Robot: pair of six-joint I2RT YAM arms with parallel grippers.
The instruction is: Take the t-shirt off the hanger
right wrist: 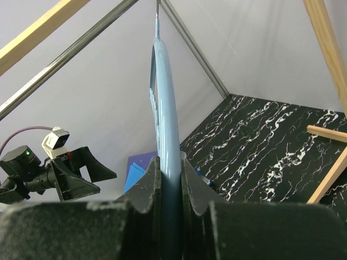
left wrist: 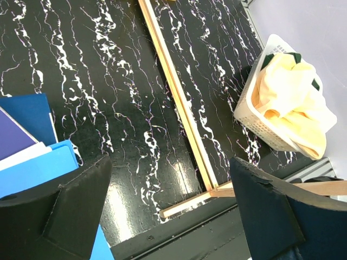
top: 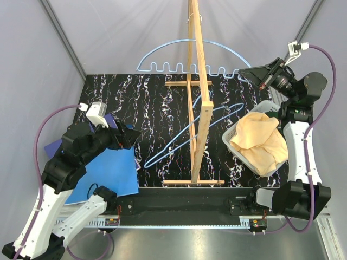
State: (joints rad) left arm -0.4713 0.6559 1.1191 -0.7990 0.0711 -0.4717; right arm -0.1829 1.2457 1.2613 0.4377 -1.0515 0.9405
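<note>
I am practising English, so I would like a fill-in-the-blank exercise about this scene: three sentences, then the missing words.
1. The yellow t-shirt lies inside the white ____.
2. The right hand is shut on the light blue ____.
3. The left hand holds nothing; its jaws are ____.

Missing words: basket; hanger; open.

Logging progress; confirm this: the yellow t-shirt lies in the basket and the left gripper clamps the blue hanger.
Wrong arm: the right gripper clamps the blue hanger, as the right wrist view shows. The yellow t-shirt does lie in the basket.
</note>
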